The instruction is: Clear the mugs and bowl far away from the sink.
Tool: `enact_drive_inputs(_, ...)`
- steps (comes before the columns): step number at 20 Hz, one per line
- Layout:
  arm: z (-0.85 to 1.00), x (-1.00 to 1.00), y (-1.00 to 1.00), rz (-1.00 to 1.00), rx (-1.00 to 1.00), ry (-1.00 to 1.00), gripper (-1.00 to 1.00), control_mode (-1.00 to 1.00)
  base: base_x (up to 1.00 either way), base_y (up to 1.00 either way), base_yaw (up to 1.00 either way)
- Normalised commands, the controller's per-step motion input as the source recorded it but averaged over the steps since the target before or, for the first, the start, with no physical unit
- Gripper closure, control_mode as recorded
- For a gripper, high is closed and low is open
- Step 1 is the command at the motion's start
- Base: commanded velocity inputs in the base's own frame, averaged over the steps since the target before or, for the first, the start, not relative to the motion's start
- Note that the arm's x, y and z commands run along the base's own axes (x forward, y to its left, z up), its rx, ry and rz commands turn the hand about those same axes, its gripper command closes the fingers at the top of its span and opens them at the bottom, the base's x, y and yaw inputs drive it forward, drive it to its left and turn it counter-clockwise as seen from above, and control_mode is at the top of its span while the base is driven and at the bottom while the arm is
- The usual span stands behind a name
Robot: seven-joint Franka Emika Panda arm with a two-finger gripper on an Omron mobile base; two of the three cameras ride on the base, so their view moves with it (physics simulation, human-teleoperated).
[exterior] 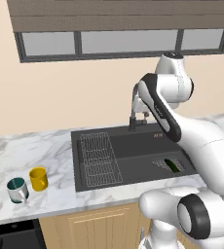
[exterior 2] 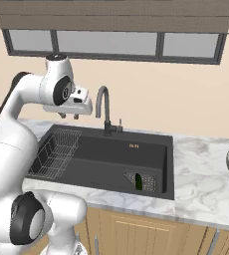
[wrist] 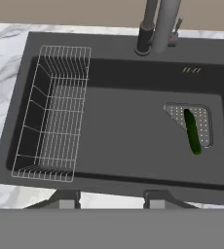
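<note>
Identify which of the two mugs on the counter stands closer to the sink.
The plain yellow mug: it stands between the teal-lined mug and the sink; the teal-lined one has a handle and sits farther left.

Light is even and soft across all three views, with no single source apparent; the window panes read flat grey rather than bright. The marble counter is pale and evenly lit, without glare. The sink stays dark, its inner walls shaded deepest along the back edge. Shadows are faint: the mugs near the counter's front left edge cast almost none. The white arm shows gentle shading. Rendering is slightly soft and low in resolution; the wire rack looks jagged.
</note>
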Motion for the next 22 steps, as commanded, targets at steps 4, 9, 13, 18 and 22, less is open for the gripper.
enact_drive_inputs(4,0.00,-0.18,0.00,0.00,0.00,-0.05,-1.00,-1.00,0.00,0.00,0.00)
enact_drive_inputs(9,0.05,-0.49,0.03,0.00,-0.01,-0.07,-1.00,-1.00,0.00,0.00,0.00)
enact_drive_inputs(13,0.17,-0.69,0.00,0.00,0.00,0.00,-1.00,-1.00,0.00,0.00,0.00)
enact_drive_inputs(18,0.22,-0.70,0.02,0.00,-0.01,0.00,-1.00,-1.00,0.00,0.00,0.00)
enact_drive_inputs(22,0.08,-0.79,0.01,0.00,-0.03,-0.03,-1.00,-1.00,0.00,0.00,0.00)
